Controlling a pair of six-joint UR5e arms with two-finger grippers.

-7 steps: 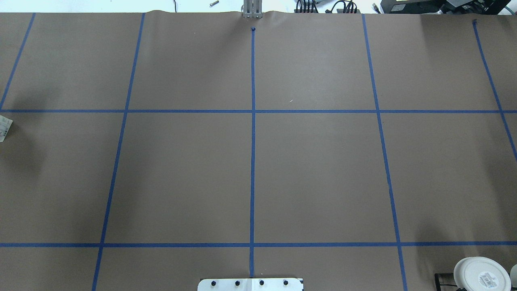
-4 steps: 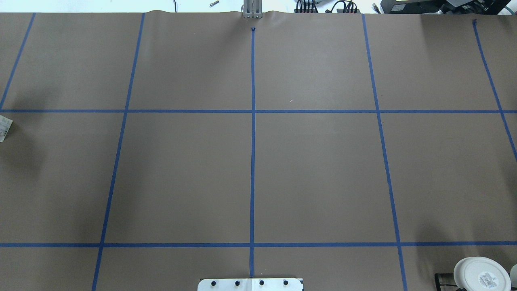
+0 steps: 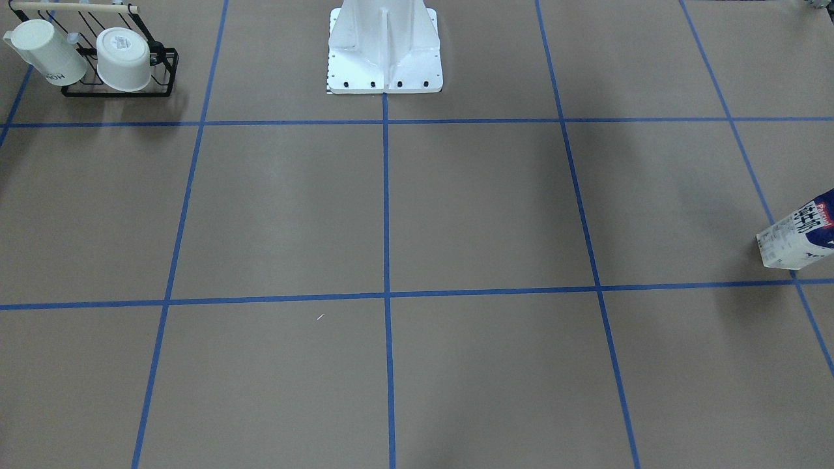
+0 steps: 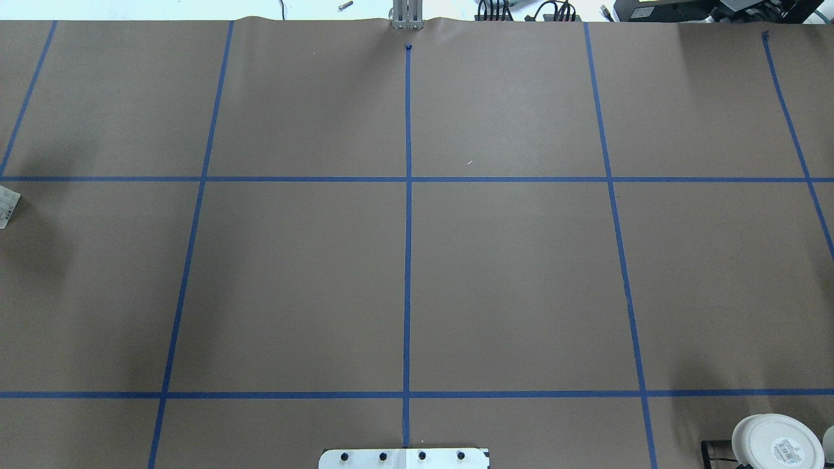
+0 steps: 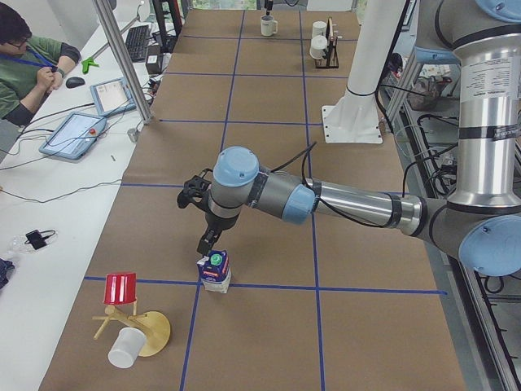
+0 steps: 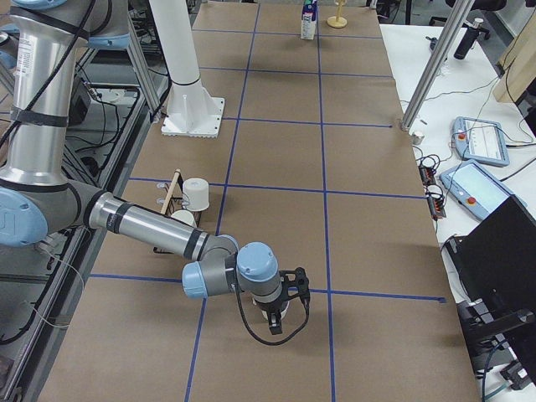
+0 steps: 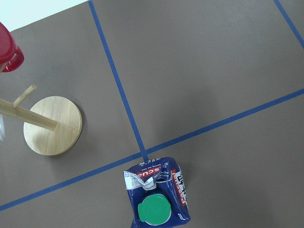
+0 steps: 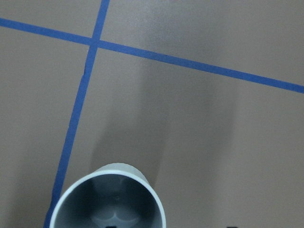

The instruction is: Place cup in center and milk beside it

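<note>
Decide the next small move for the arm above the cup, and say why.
Probably lower the right claw straight down around the cup. The cup stands upright, mouth up, right beneath that claw, at the right end of the table and not yet in the center. The claw is open, so it does not need opening first.

1. The left arm (image 5: pixel 350 204) reaches out level from its upright column; its forearm is held high over the table; the left wrist (image 5: pixel 236 169) bends downward.
2. The left gripper (image 5: pixel 207 243) points straight down, well above the tabletop; whether its jaws are parted or closed cannot be told.
3. The right arm (image 6: pixel 142 226) stretches out low and nearly level; the right wrist (image 6: pixel 255 266) turns down.
4. The right gripper (image 6: pixel 273 322) hangs downward near the table; its jaws are parted.
</note>
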